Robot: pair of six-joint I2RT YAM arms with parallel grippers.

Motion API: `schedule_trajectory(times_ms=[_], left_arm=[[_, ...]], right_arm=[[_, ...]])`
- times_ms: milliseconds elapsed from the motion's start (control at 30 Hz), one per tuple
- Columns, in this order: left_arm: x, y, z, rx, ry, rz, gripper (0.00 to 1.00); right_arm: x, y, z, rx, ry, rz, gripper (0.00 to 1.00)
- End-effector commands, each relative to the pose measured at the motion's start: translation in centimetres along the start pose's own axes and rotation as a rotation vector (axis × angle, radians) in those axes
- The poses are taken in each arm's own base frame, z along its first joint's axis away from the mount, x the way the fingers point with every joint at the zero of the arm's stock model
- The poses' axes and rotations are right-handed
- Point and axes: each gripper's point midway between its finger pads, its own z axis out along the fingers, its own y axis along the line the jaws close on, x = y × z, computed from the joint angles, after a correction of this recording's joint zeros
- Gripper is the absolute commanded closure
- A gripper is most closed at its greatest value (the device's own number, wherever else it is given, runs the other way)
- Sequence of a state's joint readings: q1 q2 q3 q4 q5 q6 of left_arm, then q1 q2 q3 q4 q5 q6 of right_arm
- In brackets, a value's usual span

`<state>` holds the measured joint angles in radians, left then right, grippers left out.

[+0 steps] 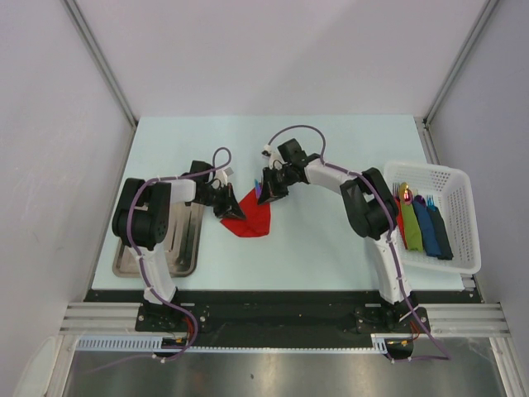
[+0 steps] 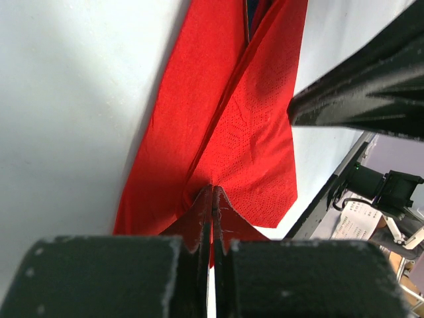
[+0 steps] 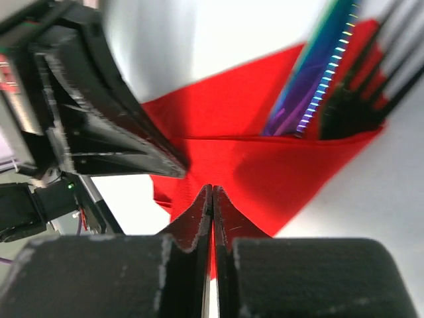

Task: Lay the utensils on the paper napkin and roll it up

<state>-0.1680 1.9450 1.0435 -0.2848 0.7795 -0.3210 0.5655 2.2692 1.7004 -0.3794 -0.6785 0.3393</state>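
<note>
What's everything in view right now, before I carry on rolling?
napkin: one, red, table centre, folded over the cutlery
cutlery: a few, dark and iridescent, tucked in the napkin, ends sticking out
tray: one, metal, left side
basket: one, white, right edge
rolled bundles: several, green and blue among them, in the basket
table: one, pale
left pincer: black, shut on the napkin
right pincer: black, shut on the napkin
</note>
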Motion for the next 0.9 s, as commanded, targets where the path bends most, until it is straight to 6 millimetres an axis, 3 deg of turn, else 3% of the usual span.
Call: schedule_trajectory(times_ms=[0, 167, 433, 733, 800, 867], left_arm=[[0.4, 2.4, 0.1, -0.088, -0.004, 0.009, 1.0], [0.2, 1.7, -0.1, -0.062, -0.017, 0.024, 1.0], [-0.6, 0.0, -0.8, -0.012, -0.05, 0.057, 1.0], [-0.2, 0.4, -1.0, -0.021, -0.037, 0.062, 1.0], [-0.6, -0.2, -1.3, -0.001, -0.055, 0.077, 0.96], [-1.2, -0.9, -1.8, 0.017, -0.084, 0.098, 0.86]], right_arm=[[-1.9, 0.1, -1.4, -0.007, -0.05, -0.016, 0.95], [-0.9, 0.6, -0.4, -0.02, -0.021, -0.026, 0.95], [1.1, -1.7, 1.5, 0.026, 0.033, -0.022, 0.95], [1.5, -2.2, 2.2, 0.03, 0.043, -0.026, 0.94], [1.6, -2.2, 2.2, 0.031, 0.045, -0.027, 0.94], [1.8, -2.2, 2.3, 0.034, 0.053, -0.033, 0.94]])
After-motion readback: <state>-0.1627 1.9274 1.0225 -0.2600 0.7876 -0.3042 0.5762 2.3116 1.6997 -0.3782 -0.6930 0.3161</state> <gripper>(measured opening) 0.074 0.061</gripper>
